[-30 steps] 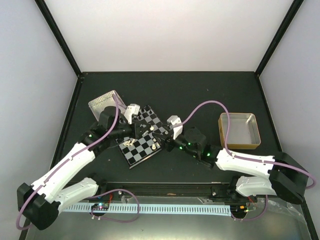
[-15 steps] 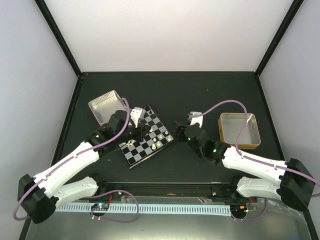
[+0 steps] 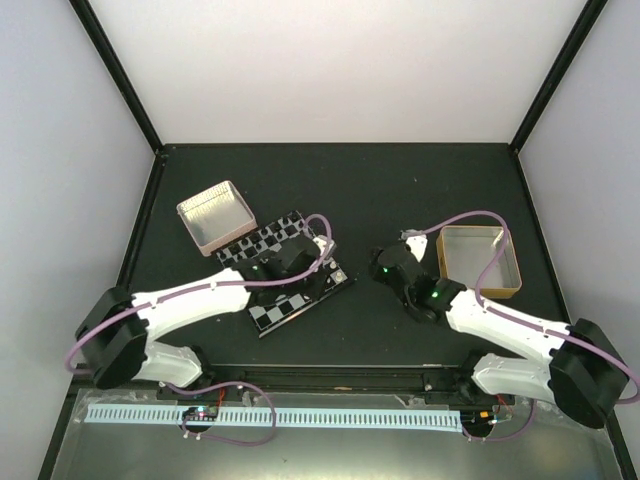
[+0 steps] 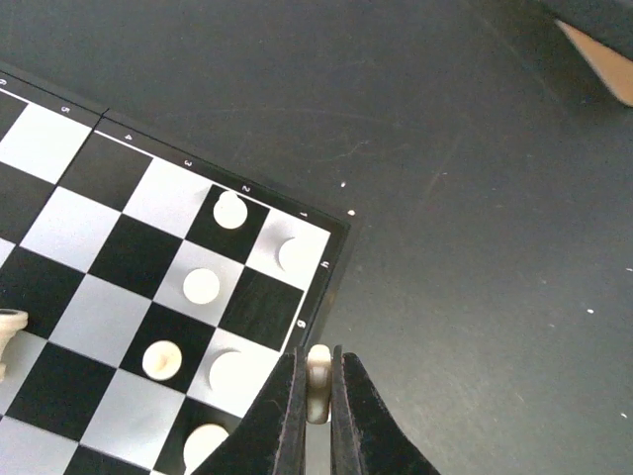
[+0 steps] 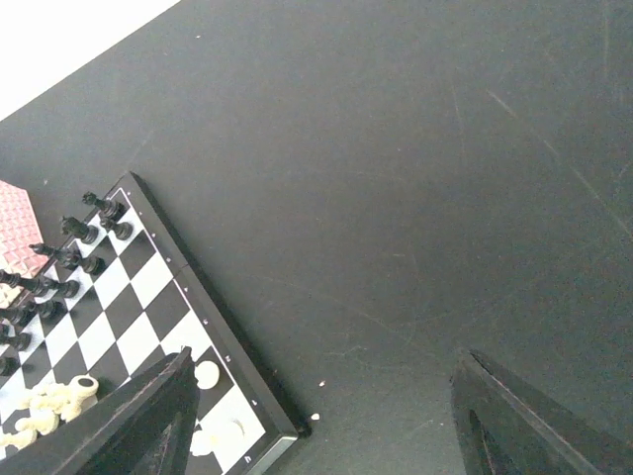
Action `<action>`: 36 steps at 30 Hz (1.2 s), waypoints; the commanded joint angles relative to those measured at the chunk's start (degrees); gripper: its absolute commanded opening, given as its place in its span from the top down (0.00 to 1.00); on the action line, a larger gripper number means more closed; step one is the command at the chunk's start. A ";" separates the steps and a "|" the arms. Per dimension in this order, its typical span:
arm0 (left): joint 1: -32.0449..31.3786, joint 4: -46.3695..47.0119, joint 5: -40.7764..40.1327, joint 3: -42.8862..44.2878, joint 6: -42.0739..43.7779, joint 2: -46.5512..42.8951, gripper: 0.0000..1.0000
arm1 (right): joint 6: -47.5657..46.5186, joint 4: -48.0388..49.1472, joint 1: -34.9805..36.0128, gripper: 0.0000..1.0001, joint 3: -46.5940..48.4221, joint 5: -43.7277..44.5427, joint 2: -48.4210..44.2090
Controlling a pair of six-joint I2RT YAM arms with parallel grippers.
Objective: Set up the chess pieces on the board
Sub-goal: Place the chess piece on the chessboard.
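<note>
Left claw (image 4: 317, 374): pinched tight on a cream-white piece (image 4: 317, 360), held at the rim of the board (image 4: 99, 297) just by its right corner. Piece type unclear, only its top shows between the fingers. Can't tell if it touches the rim.

Right claw (image 5: 324, 361): jaws wide, nothing in them, over bare table (image 5: 396, 148).

Diff vs earlier:
- the left arm was at the board's far-left side by the pink ribbed tray (image 3: 212, 215); it now reaches across to the right corner, and the tray is fully uncovered
- the right arm has backed off the board's right edge; its claw (image 3: 408, 242) now sits between the board (image 3: 275, 312) and the gold tray (image 3: 480, 262)

Hard to see:
- from the top, the left arm hides mid-board and its claw (image 3: 326, 272), and pieces are too small to tell
- in the left wrist view, the tan sliver at the top-right is cut off

Per view:
- only the left wrist view shows the grip, plus white pieces (image 4: 201, 286) standing in the corner squares and one tipped at the left edge
- only the right wrist view shows black pieces (image 5: 84, 233) ranked along the far-left edge and a white cluster
</note>
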 commanded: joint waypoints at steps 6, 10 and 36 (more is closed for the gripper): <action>-2.56 1.95 -6.94 5.69 -0.38 9.06 0.98 | 2.01 0.90 -3.14 0.29 -1.20 -3.93 1.10; -4.03 0.74 -10.87 6.47 -3.44 11.89 0.98 | 2.25 1.08 -3.81 0.29 -1.35 -5.46 1.48; -4.87 2.12 -14.96 8.69 -4.04 19.97 0.95 | 2.65 2.43 -5.48 0.29 -1.79 -10.15 2.00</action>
